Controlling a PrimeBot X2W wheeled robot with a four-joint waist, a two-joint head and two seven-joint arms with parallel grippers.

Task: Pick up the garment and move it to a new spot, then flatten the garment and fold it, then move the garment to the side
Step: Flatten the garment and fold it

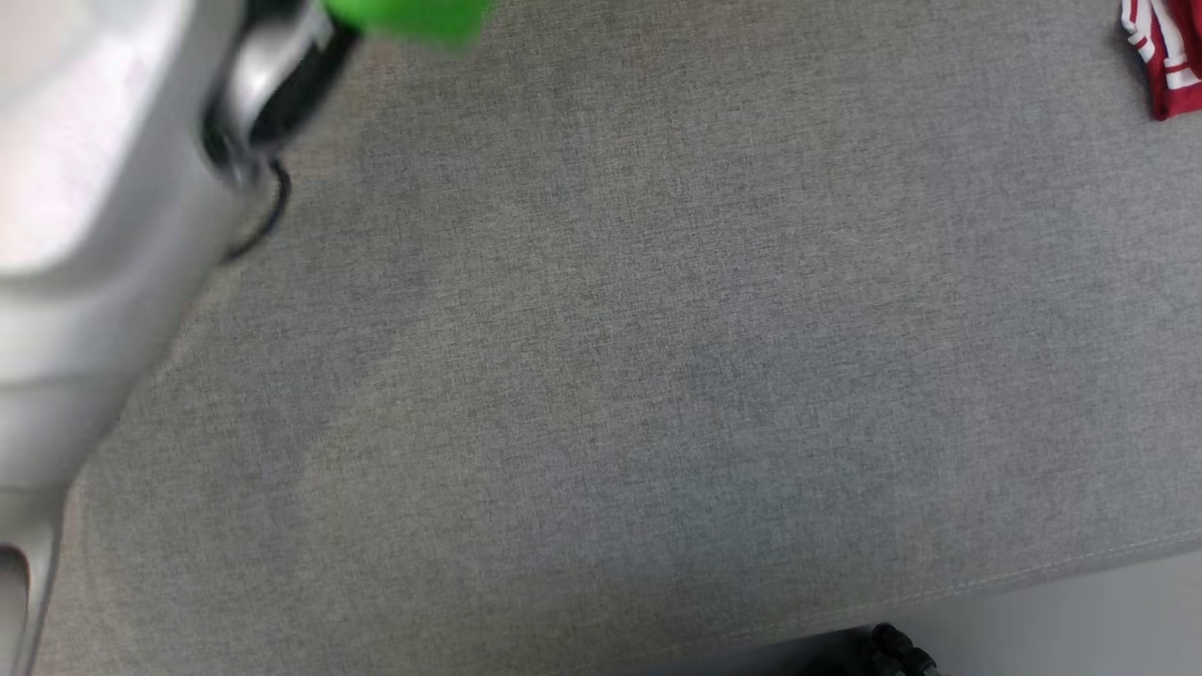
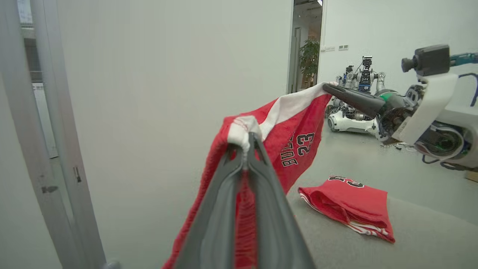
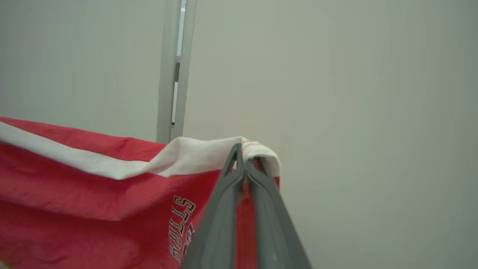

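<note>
The red Bulls garment (image 2: 295, 123) hung in the air above the far left part of the table, stretched by its white band (image 2: 287, 106) between the two arms. The left gripper (image 2: 244, 145) was clenched on one bunched end of that band, and the right gripper (image 2: 328, 87) was clamped on the other end. The garment's lower part ran out of the left wrist view behind the fingers, so its full shape could not be made out.

Black outlined lettering on the red cloth read "BULLS" over "23". In the right wrist view a finger cut the number off.

A second red garment (image 2: 351, 201) lay folded on the grey fabric-covered table (image 1: 657, 357), its print mostly folded under and unreadable. In the head view a scrap of red and white cloth (image 1: 1164, 56) showed at the far right edge, cropped by the frame. A pale forearm (image 1: 84, 235) and a green patch (image 1: 413, 17) were too blurred to identify further.

Behind stood a plain white wall (image 2: 168, 74) with a grey metal frame (image 2: 48, 130) on the left. On the right, other robots (image 2: 354, 97) were parked on the floor beside a doorway with a potted plant (image 2: 309, 56).
</note>
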